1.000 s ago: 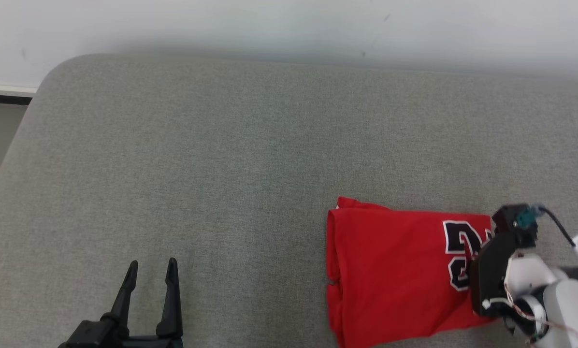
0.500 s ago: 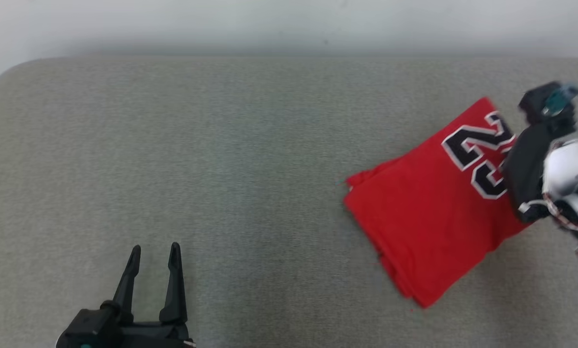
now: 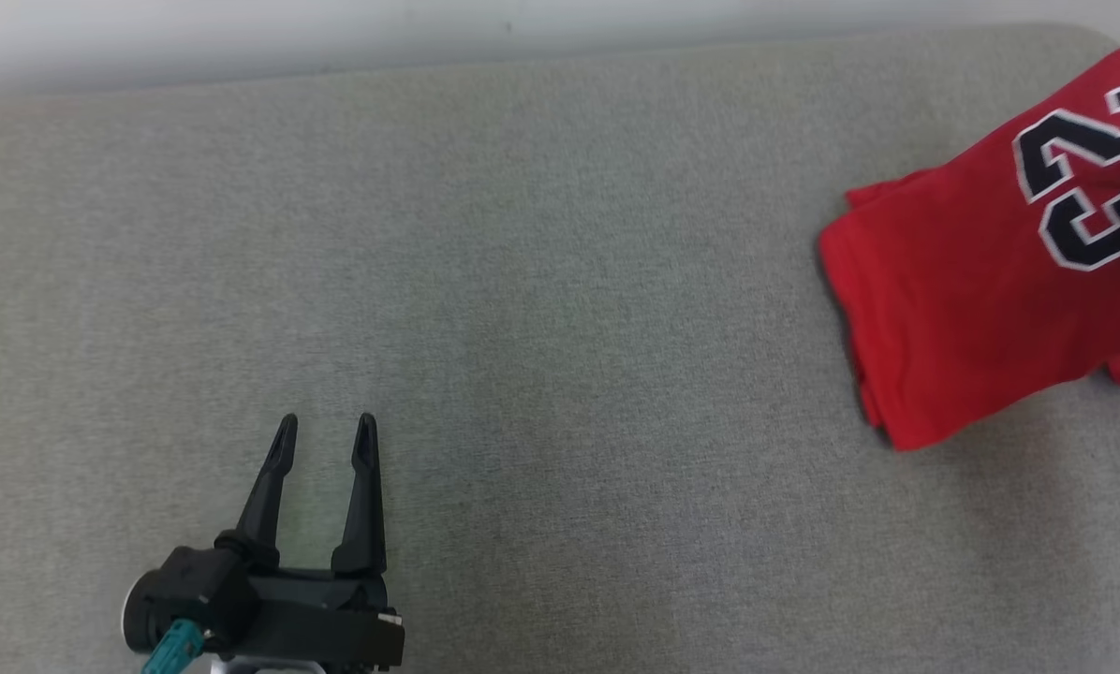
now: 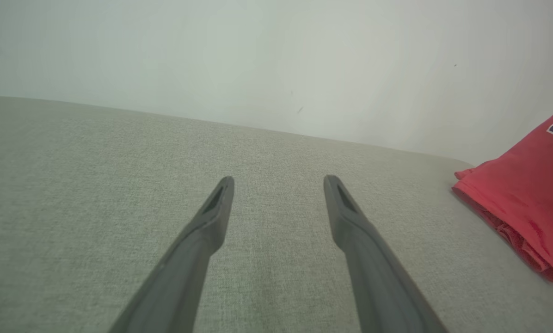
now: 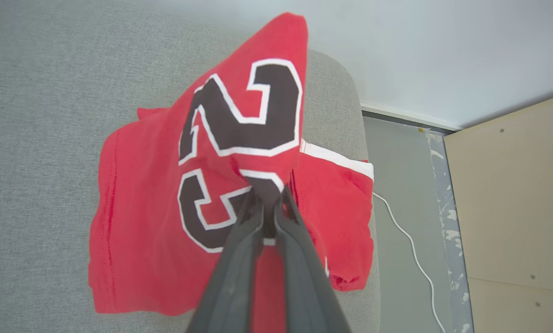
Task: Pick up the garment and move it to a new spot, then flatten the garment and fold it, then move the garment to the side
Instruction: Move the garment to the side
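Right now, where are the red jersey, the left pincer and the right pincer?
red jersey (image 3: 963,300), head view, plain red cloth near its middle.
left pincer (image 3: 325,423), head view, midway between its open fingertips.
right pincer (image 5: 270,198), right wrist view, between fingertips shut on the jersey.

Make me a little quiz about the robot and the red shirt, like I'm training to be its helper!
1. True or false: the left end effector is open and holds nothing.
2. Pick one: what is the right end effector shut on? A) the red folded jersey with black-and-white numerals; B) a blue towel; C) nothing.
3. Fill the gap: in the head view, the jersey is held above the grey fabric surface toward the robot's ___ side.

Key: 1 true; 2 A; 3 right.
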### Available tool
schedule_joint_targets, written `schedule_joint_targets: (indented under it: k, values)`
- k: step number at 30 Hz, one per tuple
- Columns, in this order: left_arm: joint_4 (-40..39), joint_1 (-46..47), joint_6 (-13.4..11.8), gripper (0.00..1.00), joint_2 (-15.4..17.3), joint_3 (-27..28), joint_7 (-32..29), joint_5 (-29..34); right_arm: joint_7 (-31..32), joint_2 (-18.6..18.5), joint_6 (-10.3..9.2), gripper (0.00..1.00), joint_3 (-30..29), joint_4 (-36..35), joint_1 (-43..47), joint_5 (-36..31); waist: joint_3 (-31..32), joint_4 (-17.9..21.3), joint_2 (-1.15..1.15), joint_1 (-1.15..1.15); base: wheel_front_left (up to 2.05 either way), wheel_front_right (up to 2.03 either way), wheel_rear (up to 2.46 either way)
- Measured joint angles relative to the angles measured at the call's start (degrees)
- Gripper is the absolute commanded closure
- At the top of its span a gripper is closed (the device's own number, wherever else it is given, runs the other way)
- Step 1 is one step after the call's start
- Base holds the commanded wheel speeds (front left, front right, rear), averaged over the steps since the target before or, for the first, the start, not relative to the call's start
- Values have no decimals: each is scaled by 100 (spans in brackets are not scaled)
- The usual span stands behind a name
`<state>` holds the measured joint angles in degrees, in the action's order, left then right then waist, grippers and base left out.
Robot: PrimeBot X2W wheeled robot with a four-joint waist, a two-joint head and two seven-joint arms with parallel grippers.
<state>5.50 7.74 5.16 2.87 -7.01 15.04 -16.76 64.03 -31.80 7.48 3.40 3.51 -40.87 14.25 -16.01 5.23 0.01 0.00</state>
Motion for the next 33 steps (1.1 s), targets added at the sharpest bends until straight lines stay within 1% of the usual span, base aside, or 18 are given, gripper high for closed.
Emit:
schedule_joint_targets:
  k: [8, 13, 15, 17, 20, 24, 25, 26, 27, 28, 33]
  values:
    - [3, 238, 122, 0, -1, 37, 0, 226, -26, -240, 0, 100, -633, -164, -44, -208, -414, 154, 0, 1, 0, 0, 0]
    - [35, 356, 178, 0, -1, 32, 0, 354, -131, -402, 0, 100, -1145, -202, 54, -431, -654, 150, 0, 1, 0, 0, 0]
    - [34, 369, 190, 0, -2, 36, 0, 388, -187, -431, 0, 100, -1237, -200, 106, -482, -698, 143, 0, 0, 0, 0, 0]
    - [26, 408, 193, 0, 0, 46, 0, 464, -338, -463, 0, 100, -1440, -147, 186, -619, -785, 129, 0, 1, 0, 0, 0]
    - [-24, 454, 199, 0, 27, 49, 0, 557, -748, -498, 0, 100, -1719, 19, 340, -895, -922, 111, 0, 0, 0, 0, 0]
    - [-151, 594, 225, 0, 107, 15, 0, 637, -1473, -500, 0, 100, -2124, 363, 511, -1428, -1108, 98, 0, 1, 0, 0, 0]
    - [-167, 625, 226, 0, 124, -5, 0, 645, -1701, -488, 0, 81, -2210, 437, 548, -1536, -1153, 95, 0, 0, 0, 0, 0]
    - [-188, 650, 226, 0, 136, -33, 0, 661, -1905, -447, 0, 77, -2307, 509, 565, -1593, -1192, 91, 0, 0, 0, 0, 0]
    - [-204, 671, 226, 0, 152, -74, 0, 661, -2085, -403, 0, 70, -2403, 605, 577, -1645, -1227, 88, 0, 0, 0, 0, 0]
    - [-212, 681, 226, 0, 170, -112, 0, 661, -2287, -380, 0, 0, -2481, 703, 610, -1718, -1256, 85, 0, 0, 0, 0, 0]
    - [-223, 693, 235, 0, 258, -218, 0, 657, -3112, -278, 0, 0, -2683, 1083, 700, -2006, -1279, 136, 0, 0, 0, 0, 0]
